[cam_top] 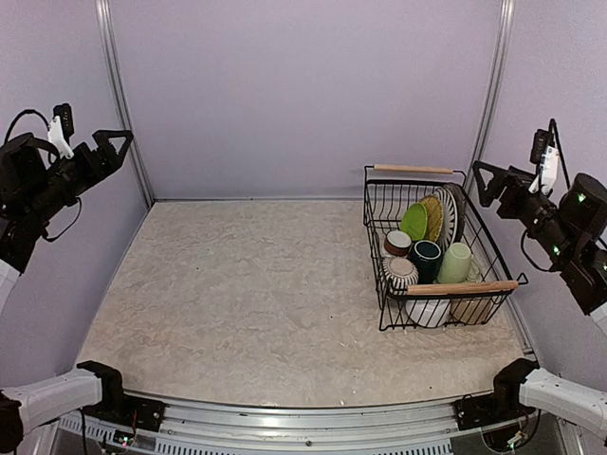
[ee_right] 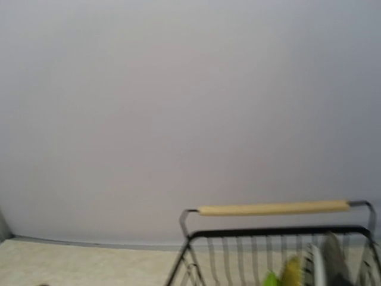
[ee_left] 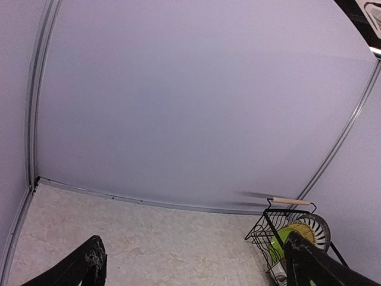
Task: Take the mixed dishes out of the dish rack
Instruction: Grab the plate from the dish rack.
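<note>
Pale, mottled desk (cam_top: pixel 247 303). Black wire dish rack (cam_top: pixel 413 169) with round wooden rod handles sits on desk's right side, loaded. My left tool (cam_top: pixel 114 142) and right tool (cam_top: pixel 488 180) both spread wide, empty, raised well apart from rack. Lime-green plate (cam_top: pixel 413 221) stands on edge. Glossy dark teal mug (cam_top: pixel 426 258) beside pale green mug (cam_top: pixel 456 263). My judgement: right tool nearer; come from above, pinch mug rim, lift straight, clear of wires.
</note>
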Controlling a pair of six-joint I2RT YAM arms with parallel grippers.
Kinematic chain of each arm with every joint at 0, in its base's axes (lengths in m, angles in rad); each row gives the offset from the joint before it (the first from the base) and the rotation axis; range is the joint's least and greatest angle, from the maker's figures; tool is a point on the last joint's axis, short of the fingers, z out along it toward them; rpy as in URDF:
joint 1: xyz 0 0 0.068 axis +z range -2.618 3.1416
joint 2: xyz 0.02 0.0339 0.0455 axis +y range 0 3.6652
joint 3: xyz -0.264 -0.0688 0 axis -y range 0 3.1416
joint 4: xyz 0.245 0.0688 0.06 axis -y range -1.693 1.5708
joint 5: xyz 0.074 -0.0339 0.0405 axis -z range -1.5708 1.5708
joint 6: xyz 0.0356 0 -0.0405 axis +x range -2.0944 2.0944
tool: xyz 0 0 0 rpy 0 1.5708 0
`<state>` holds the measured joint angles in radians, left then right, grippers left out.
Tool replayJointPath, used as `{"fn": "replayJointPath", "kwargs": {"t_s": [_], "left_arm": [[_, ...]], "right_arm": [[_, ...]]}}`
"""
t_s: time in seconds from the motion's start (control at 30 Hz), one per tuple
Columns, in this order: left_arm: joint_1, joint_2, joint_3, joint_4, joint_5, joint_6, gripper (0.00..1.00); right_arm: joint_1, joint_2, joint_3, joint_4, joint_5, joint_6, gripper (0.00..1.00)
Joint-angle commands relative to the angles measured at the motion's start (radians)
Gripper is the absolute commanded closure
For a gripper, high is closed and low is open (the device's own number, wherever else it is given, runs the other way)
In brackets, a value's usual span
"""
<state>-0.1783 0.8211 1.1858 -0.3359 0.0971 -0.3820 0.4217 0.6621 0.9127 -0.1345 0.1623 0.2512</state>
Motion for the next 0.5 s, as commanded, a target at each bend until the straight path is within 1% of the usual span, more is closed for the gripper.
{"fn": "replayJointPath", "kwargs": {"t_s": [0.0, 0.1, 0.23, 0.33, 0.47], "left_arm": [[0.119, 0.045, 0.001, 0.04, 0.186, -0.111, 0.01], [0.193, 0.081, 0.0, 0.057, 0.27, -0.163, 0.01], [0.261, 0.115, -0.001, 0.078, 0.373, -0.216, 0.01], [0.295, 0.131, -0.003, 0.094, 0.44, -0.246, 0.01], [0.31, 0.146, -0.004, 0.115, 0.517, -0.274, 0.01]], "right_arm": [[-0.065, -0.004, 0.016, -0.114, 0.05, 0.069, 0.0], [-0.101, 0.027, 0.044, -0.195, 0.097, 0.119, 0.0], [-0.138, 0.086, 0.077, -0.293, 0.153, 0.202, 0.0], [-0.157, 0.106, 0.063, -0.286, 0.114, 0.223, 0.0], [-0.174, 0.075, 0.001, -0.226, 0.071, 0.229, 0.0]]}}
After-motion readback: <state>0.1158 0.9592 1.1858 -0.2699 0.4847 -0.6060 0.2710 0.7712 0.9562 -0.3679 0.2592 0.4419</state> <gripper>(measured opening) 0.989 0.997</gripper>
